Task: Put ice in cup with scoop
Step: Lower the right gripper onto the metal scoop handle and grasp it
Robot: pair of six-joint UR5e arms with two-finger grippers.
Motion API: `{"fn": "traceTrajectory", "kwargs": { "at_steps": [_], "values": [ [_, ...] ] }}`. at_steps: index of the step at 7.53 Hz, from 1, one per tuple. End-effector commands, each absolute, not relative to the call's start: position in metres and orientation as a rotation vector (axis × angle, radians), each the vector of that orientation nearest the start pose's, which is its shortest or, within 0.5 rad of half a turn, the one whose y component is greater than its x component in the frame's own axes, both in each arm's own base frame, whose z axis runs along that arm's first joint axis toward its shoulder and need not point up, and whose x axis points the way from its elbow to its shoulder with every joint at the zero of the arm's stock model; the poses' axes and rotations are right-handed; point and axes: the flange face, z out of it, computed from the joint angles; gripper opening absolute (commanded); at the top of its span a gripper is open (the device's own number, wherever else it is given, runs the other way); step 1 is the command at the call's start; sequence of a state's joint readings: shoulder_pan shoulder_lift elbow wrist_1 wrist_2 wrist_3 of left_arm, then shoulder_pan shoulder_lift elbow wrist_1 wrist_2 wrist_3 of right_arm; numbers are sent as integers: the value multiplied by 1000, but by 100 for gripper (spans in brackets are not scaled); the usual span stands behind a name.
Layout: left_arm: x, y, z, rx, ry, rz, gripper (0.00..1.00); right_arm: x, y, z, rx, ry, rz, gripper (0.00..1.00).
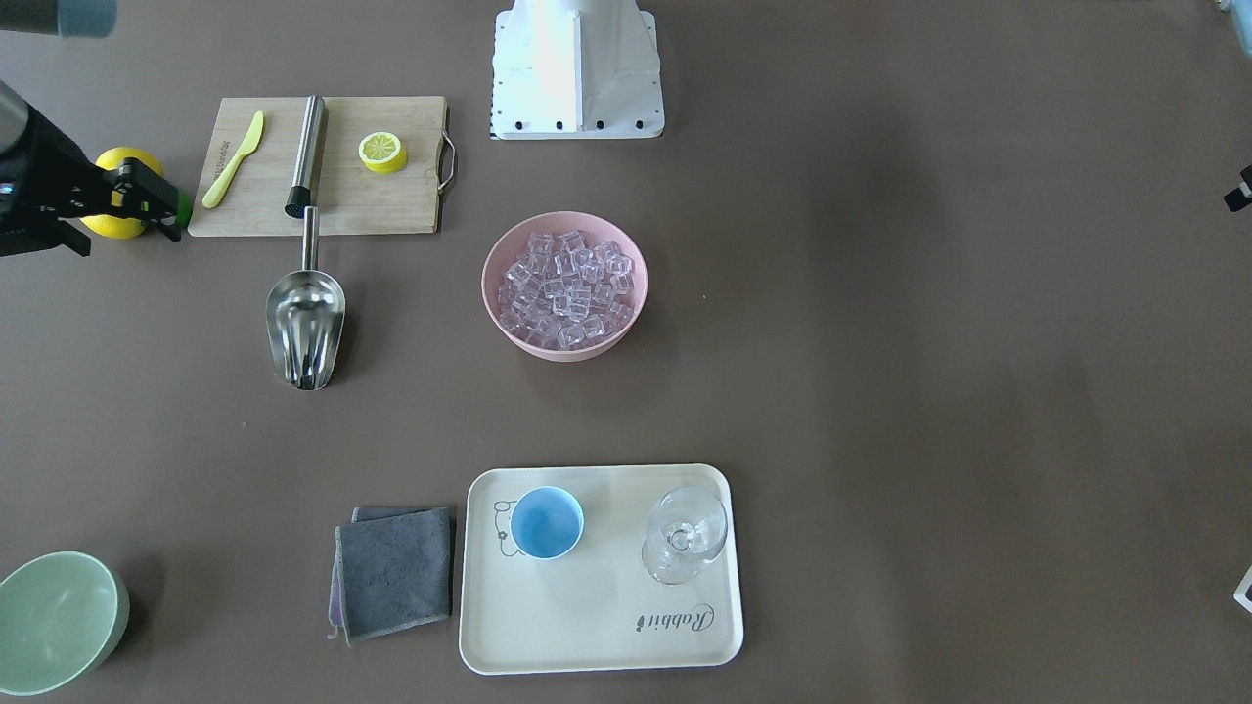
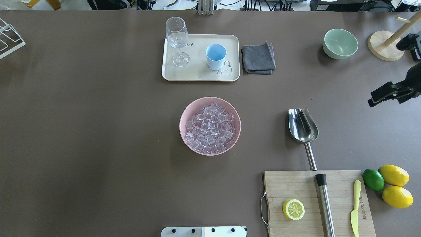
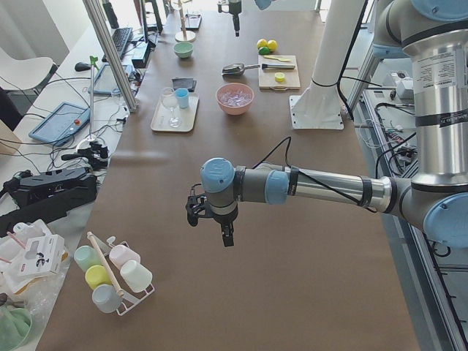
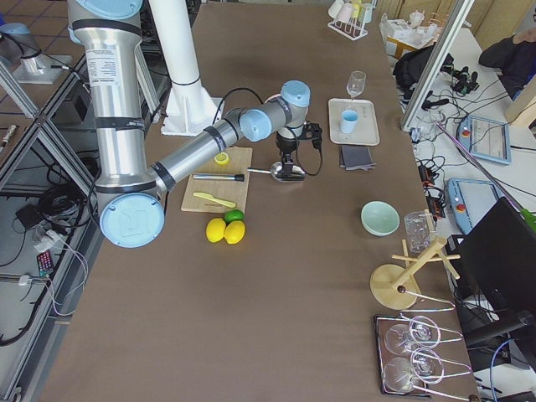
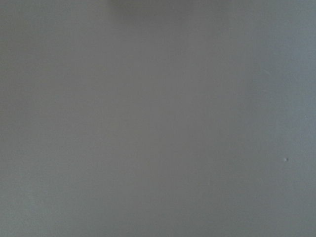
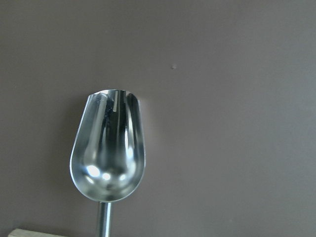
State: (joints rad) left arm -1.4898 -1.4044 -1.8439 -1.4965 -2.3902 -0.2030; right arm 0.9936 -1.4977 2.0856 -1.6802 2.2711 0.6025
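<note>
On the table [image 2: 98, 131] beside the bamboo board [image 2: 289, 184], the shiny steel scoop [image 2: 303, 126] lies ungrasped, the right arm [image 4: 209, 138] hovering above. I would close on its thin handle [image 2: 310, 157] mid-length, squarely. Whether the right jaws or the left jaws stand apart, I cannot tell.

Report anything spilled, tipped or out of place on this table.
Nothing stands out. The ice sits all inside the pink bowl, the cup and the wine glass stand upright on the tray, and the scoop lies empty.
</note>
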Motion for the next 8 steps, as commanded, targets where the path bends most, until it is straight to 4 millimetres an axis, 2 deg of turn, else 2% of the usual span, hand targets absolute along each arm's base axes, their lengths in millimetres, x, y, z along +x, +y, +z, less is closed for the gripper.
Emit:
{"fn": "traceTrajectory", "kwargs": {
  "at_steps": [1, 2, 3, 5, 8],
  "values": [
    [-4, -426, 578, -66, 882, -35, 99, -309, -392, 371, -111, -807, -166, 99],
    [3, -427, 572, -60, 919, -14, 99, -327, -381, 377, -140, -783, -158, 99],
    [12, -430, 560, -5, 962, 38, 99, -337, -378, 384, -147, -776, -169, 99],
    [49, -430, 532, 112, 993, 199, 99, -351, -379, 402, -165, -767, -163, 99],
    [77, -427, 511, 235, 1026, 337, 99, -381, -370, 428, -157, -773, -153, 99]
  ]
}}
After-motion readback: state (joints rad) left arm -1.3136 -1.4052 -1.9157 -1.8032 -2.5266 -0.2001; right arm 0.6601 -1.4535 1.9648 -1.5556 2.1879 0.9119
